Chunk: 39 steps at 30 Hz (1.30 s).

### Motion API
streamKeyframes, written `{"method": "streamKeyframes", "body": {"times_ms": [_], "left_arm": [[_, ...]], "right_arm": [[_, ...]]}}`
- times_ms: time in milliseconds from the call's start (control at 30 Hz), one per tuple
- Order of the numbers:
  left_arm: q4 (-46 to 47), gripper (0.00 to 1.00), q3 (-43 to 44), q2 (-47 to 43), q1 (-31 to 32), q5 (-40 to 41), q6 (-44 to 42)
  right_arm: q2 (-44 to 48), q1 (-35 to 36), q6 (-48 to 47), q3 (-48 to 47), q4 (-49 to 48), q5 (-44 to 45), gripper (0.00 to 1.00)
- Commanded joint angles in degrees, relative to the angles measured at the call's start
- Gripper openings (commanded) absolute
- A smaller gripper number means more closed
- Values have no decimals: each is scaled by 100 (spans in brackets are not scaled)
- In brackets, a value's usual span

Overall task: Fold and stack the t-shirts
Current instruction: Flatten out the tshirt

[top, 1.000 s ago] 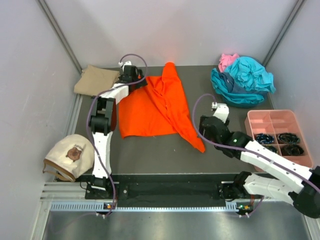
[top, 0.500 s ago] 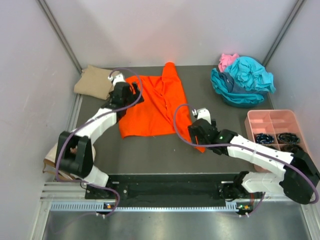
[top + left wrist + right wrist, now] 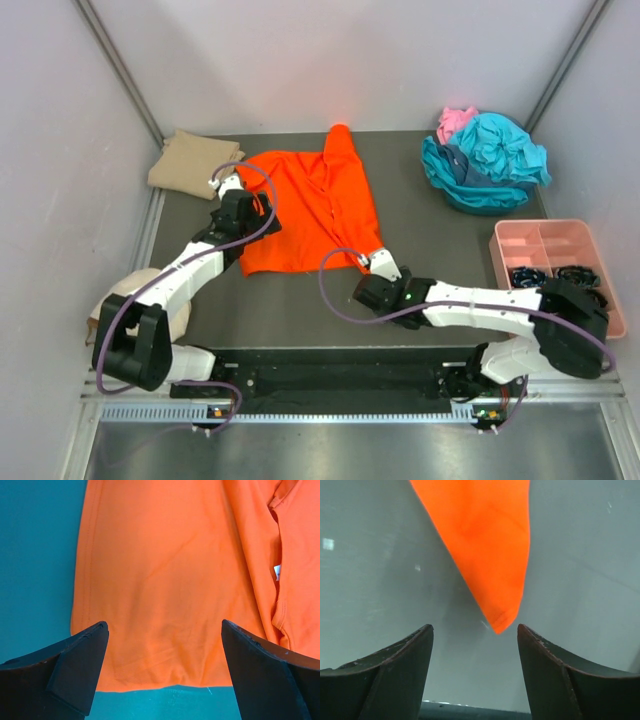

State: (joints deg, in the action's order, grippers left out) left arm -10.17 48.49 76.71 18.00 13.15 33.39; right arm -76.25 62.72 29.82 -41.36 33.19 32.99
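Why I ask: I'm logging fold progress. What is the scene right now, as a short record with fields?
orange t-shirt: lying mid-table, right side folded over itself, not stacked
left hand: open, over the shirt's left edge
right hand: open, the shirt's pointed near corner between its fingers, not gripped
tan t-shirt: folded, far left corner
teal t-shirts: crumpled heap, far right
pink t-shirt: crumpled, behind the teal heap
pink tray: right edge
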Motion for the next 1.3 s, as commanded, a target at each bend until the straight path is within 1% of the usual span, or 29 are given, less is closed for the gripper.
{"method": "streamKeyframes", "body": {"times_ms": [0,200,333,400,533,633,833,867,900,1100,1267], "left_arm": [[68,99,64,-182,20,-75,37],[77,99,73,-156,19,-102,-16],[95,99,117,-51,19,-181,-8],[121,99,152,-7,19,-225,10],[121,99,196,55,19,-251,27],[130,99,196,72,19,-260,28],[156,99,187,116,20,-304,45],[156,99,187,134,19,-313,54],[156,99,187,125,19,-321,54],[130,99,152,99,19,-295,45],[95,99,117,55,19,-251,19]], "right_arm": [[-478,135,1006,-434,749,1006,66],[-970,135,1464,-680,1066,1455,60],[-1208,135,1465,-785,1111,1587,59],[-1304,135,1465,-803,1076,1614,57],[-1366,118,1447,-838,1014,1596,52],[-1366,100,1430,-803,979,1535,45],[-1366,30,1465,-724,926,1421,40],[-1384,21,1474,-724,926,1420,36],[-1384,4,1482,-715,935,1386,35],[-1480,-102,1474,-750,952,1262,30],[-1630,-198,1482,-829,996,1175,29]]}}
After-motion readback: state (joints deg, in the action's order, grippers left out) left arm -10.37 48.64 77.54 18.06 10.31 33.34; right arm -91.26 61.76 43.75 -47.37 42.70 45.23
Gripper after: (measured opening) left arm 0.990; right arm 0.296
